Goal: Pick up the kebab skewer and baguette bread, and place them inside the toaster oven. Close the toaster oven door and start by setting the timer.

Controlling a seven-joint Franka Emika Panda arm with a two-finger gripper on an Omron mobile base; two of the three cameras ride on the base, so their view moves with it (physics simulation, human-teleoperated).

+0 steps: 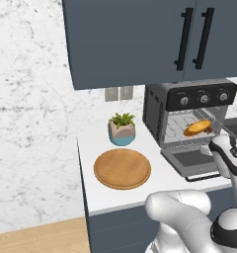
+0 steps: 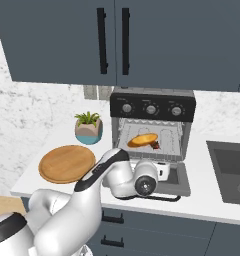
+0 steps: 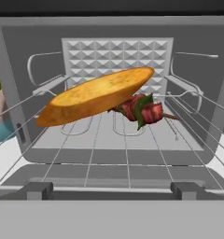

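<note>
baguette bread [image 3: 97, 95] before kebab skewer [image 3: 144, 109], both inside toaster oven [image 2: 152, 132].

arm [image 2: 99, 172]: stretched forward, low | gripper [image 2: 163, 171]: level, facing ahead | jaws: spread wide, holding nothing

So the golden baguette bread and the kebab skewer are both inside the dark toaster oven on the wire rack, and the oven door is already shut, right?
Not quite. The golden-yellow baguette bread and the kebab skewer of dark red chunks do lie on the wire rack inside the dark grey toaster oven, but the glass-windowed toaster oven door is folded down open, not shut. The left base view shows it lying flat in front of the oven.
</note>
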